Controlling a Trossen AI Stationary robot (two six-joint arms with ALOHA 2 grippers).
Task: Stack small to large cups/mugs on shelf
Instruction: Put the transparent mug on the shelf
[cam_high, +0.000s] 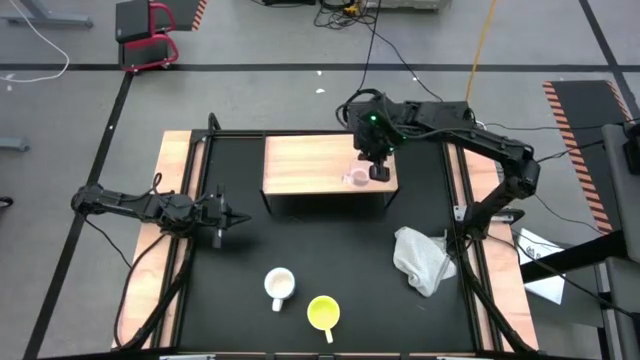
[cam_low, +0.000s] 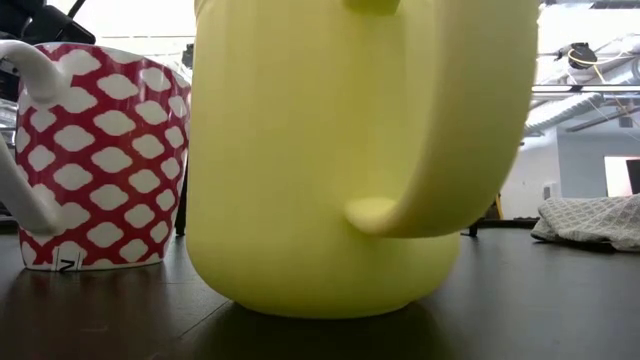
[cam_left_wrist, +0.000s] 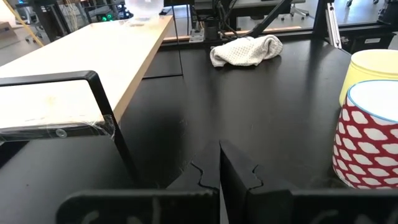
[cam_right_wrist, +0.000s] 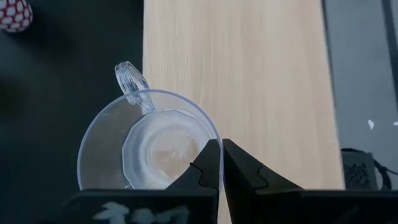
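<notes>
At the shelf's (cam_high: 315, 165) right end, the right gripper (cam_right_wrist: 221, 163) pinches the glass cup's (cam_right_wrist: 149, 146) thin rim, slippery and fragile.

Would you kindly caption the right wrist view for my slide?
Right gripper shut on the clear glass cup rim over the wooden shelf.
</notes>
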